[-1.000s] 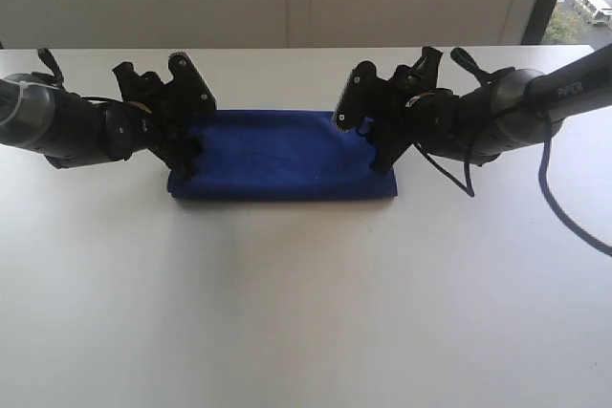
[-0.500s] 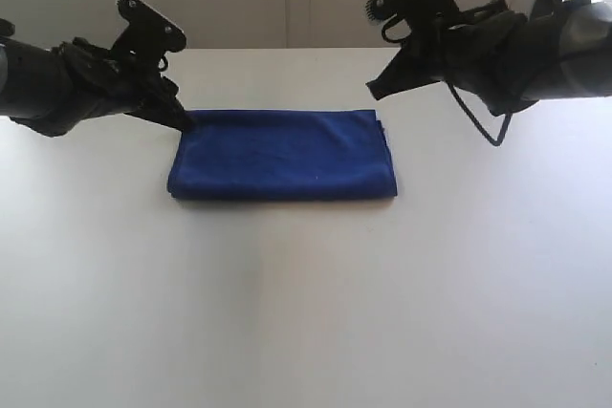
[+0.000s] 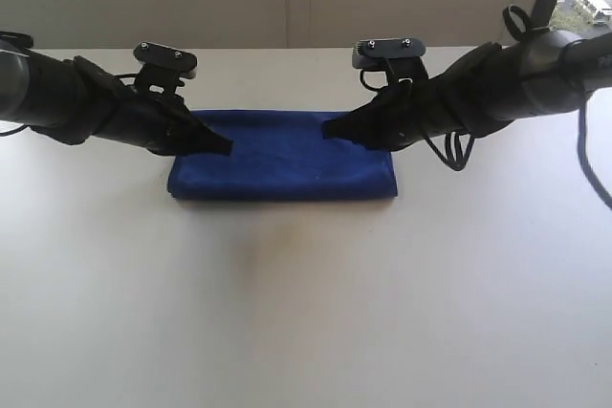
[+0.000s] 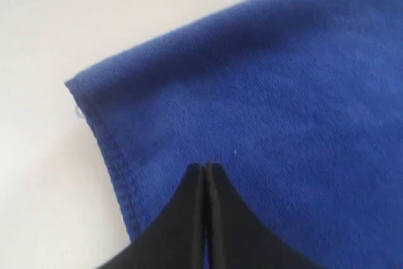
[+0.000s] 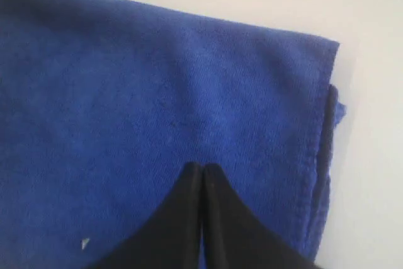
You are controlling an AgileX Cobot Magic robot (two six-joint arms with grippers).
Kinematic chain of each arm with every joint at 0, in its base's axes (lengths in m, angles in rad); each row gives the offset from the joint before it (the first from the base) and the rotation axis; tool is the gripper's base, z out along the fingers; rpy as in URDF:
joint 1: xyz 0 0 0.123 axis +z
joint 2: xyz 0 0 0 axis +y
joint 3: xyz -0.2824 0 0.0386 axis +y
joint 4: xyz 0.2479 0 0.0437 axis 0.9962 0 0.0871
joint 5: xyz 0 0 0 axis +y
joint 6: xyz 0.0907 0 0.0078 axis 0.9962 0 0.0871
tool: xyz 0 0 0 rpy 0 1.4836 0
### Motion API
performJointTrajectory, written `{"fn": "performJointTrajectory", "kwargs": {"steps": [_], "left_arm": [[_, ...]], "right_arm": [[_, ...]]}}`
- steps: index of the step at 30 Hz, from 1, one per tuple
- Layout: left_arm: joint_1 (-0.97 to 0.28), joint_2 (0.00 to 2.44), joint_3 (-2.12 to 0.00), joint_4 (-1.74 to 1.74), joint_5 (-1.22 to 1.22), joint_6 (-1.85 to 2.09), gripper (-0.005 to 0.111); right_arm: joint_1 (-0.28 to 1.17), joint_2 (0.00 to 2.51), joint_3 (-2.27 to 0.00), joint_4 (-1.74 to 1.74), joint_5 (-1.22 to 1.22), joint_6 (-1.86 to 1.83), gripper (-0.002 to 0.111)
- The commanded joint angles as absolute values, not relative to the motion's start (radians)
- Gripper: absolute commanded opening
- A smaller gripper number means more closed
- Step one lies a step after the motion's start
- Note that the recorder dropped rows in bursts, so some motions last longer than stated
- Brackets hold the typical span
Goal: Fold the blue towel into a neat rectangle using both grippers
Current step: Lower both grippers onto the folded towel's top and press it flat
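The blue towel (image 3: 287, 167) lies unmoved as a folded rectangle, just toward 12 o'clock of the white surface's (image 3: 287, 312) middle. Both arms are lower than half a second ago. The left claw (image 3: 227, 148) now points in over the towel's 9 o'clock part, the right claw (image 3: 328, 127) over its 2 o'clock part. Both claws, spread a second ago, are pressed together with no cloth between them.

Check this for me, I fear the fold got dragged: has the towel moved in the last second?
No. The towel keeps its place on the table, same gap to the far edge.
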State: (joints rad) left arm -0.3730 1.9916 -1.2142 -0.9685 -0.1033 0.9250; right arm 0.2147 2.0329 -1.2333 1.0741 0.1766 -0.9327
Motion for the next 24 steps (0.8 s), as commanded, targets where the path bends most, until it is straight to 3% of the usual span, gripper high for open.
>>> {"fn": "performJointTrajectory", "kwargs": {"steps": [1, 9, 19, 24], "left_arm": [[-0.371, 2.051, -1.294, -0.987, -0.075, 0.888, 0.000], [-0.371, 2.128, -1.316, -0.987, 0.030, 0.885, 0.000], [-0.371, 2.122, -1.306, -0.987, 0.125, 0.879, 0.000], [-0.371, 2.095, -1.228, -0.987, 0.129, 0.828, 0.000]], "right_arm": [[0.206, 2.110, -1.327, 1.076, 0.239, -0.907, 0.000], [0.206, 2.201, -1.365, 1.032, 0.311, -0.863, 0.000], [0.206, 2.191, -1.365, 0.518, 0.435, -0.390, 0.000], [0.206, 2.170, -1.353, 0.438, 0.487, -0.325, 0.000]]}}
